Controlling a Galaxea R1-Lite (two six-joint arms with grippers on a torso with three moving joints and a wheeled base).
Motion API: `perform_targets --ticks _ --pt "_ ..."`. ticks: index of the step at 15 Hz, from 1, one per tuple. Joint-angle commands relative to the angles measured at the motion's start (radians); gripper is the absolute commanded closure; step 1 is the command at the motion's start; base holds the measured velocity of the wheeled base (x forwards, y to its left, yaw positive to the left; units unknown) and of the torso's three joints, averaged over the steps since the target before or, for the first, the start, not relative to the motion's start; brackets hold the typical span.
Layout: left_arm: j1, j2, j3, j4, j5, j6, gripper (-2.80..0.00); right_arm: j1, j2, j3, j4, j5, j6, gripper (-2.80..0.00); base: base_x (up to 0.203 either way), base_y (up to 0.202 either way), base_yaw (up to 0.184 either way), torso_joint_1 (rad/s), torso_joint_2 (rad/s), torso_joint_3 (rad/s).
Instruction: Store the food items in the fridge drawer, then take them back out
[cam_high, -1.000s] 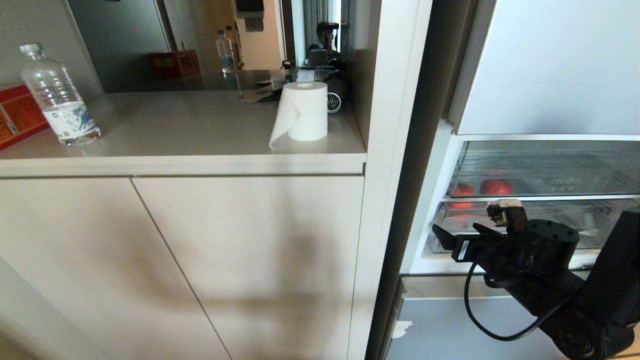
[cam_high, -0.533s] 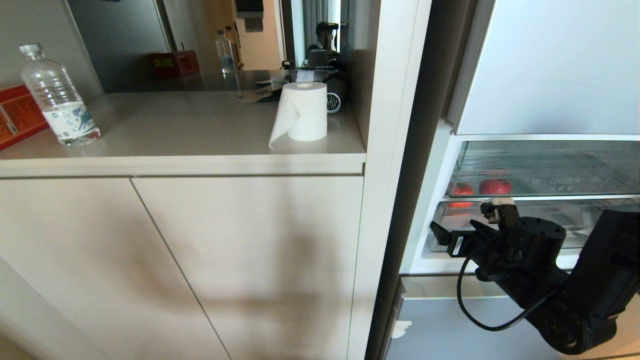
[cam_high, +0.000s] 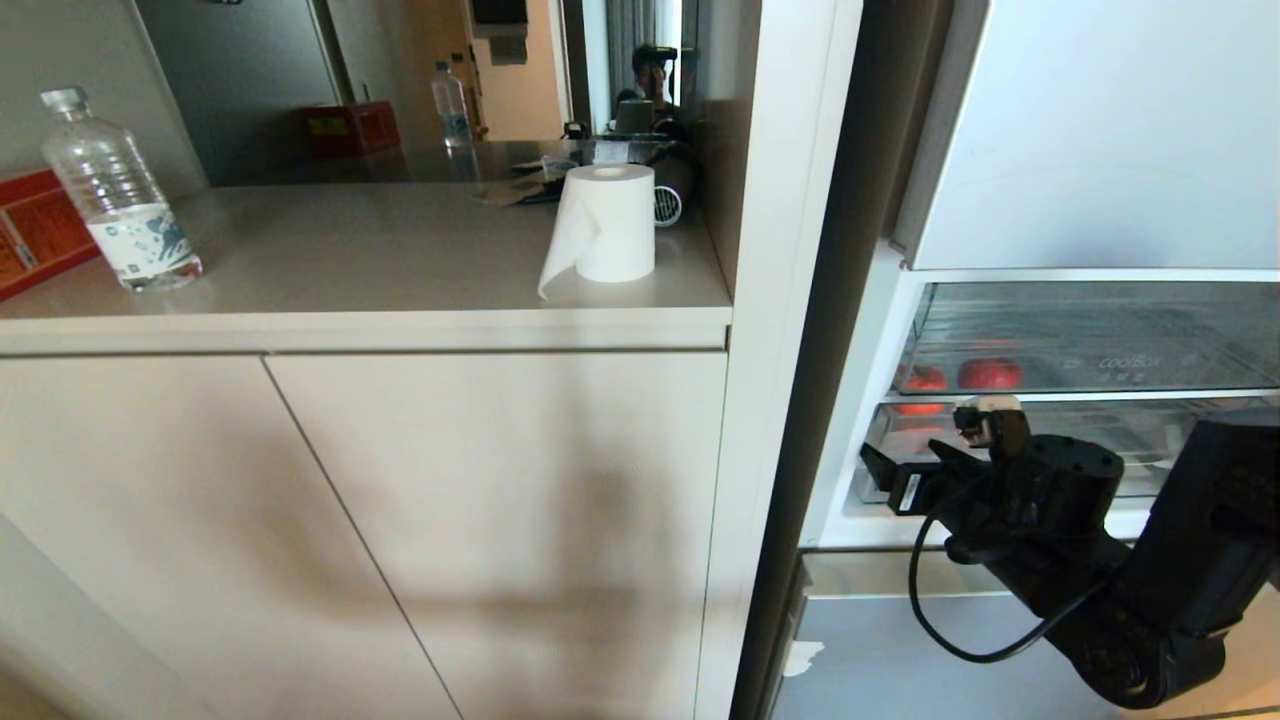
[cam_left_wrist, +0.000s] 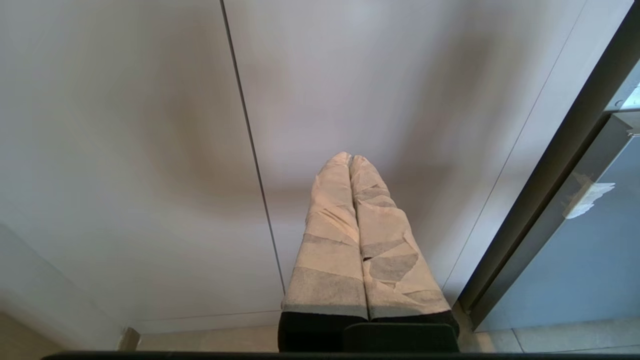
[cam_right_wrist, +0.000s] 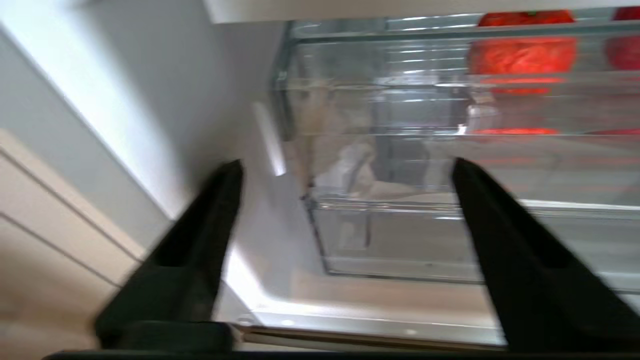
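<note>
The right pincer (cam_right_wrist: 345, 170) hung with fingers apart, empty, near the fridge drawer (cam_high: 1090, 350) holding the tangerine (cam_high: 925, 379) and apple (cam_high: 990, 373); the left pincer (cam_left_wrist: 350, 159) was pressed together.

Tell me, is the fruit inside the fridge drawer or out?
Inside: the tangerine and apple lie in the fridge drawer, seen through its clear front.

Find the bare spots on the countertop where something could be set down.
The countertop lies bare between the water bottle and the paper roll. It is crowded behind the roll, at the back wall, and at the red box on the left edge.
</note>
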Motion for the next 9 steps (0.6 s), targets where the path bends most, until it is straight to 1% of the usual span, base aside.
perform_targets --ticks 1,4,9 --pt "-0.001 0.001 0.000 0.000 0.000 0.000 0.00 0.011 0.004 -0.012 -0.008 -0.004 0.000 0.00 0.000 0.000 0.000 0.000 0.00 0.000" --pt "-0.001 0.001 0.000 0.000 0.000 0.001 0.00 0.030 0.003 -0.024 -0.008 -0.006 0.000 0.00 0.000 0.000 0.000 0.000 0.00 0.000" --pt "-0.001 0.001 0.000 0.000 0.000 0.000 0.00 0.035 0.003 -0.025 -0.008 -0.007 -0.001 0.00 0.000 0.000 0.000 0.000 0.00 0.000"
